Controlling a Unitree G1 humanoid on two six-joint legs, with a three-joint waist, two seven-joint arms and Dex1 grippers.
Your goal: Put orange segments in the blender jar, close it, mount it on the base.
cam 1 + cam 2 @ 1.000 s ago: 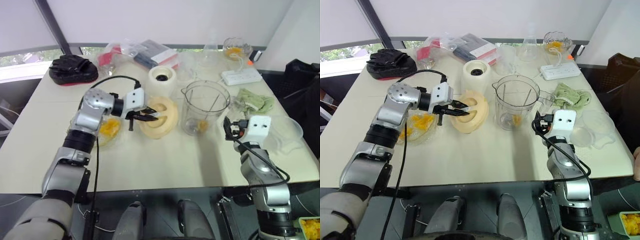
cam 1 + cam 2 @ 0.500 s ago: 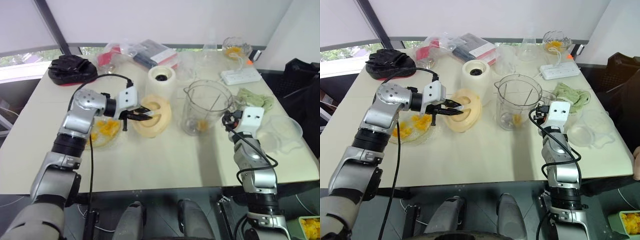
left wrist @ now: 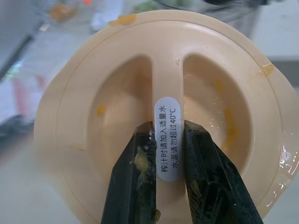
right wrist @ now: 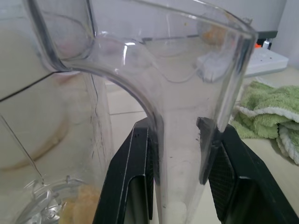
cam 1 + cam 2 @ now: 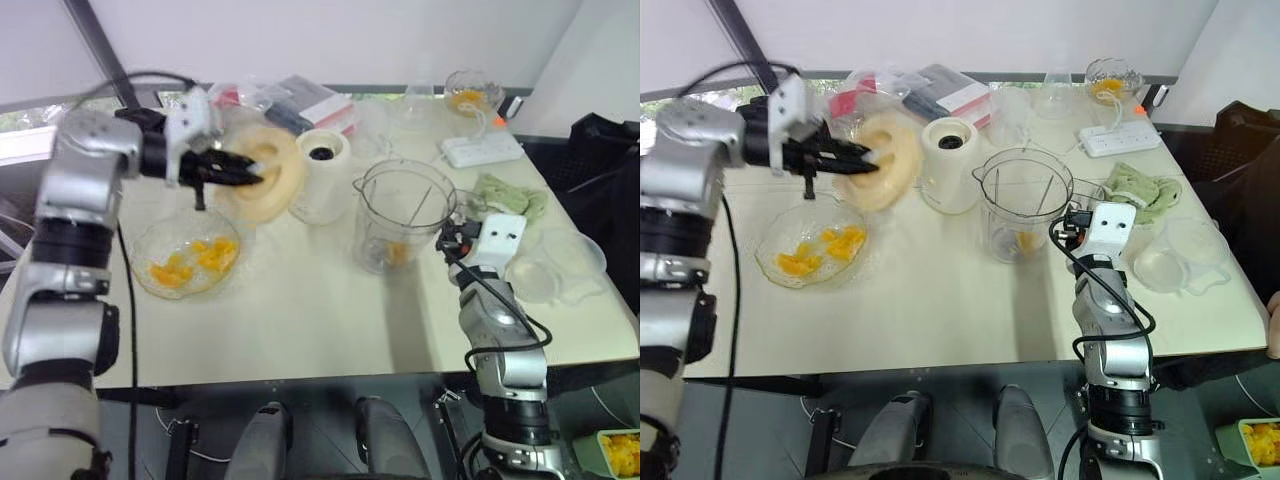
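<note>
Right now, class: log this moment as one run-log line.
left gripper: shut on lid, lifted | right gripper: shut on jar handle | segments in jar | base bare

A robot test room set up as a makeshift kitchen bench, not a real kitchen.

A plain cream table (image 5: pixel 300 310) stands before a blank white wall and a window strip with a dark slanted frame post (image 5: pixel 100 50). Beyond the right gripper (image 4: pixel 180 140) lie a white power strip (image 5: pixel 482 152) and a crumpled green cloth (image 5: pixel 510 197); far past the left gripper (image 3: pixel 170 144) sit plastic bags and packets (image 5: pixel 930 90) and a black glove (image 5: pixel 130 118). Kitchen props crowd the middle: a clear blender jar (image 5: pixel 1025 205), its cream-white base (image 5: pixel 948 165), and a shallow bowl of orange segments (image 5: pixel 830 245). Loose black cables (image 5: pixel 730 290) run along the arms.
</note>
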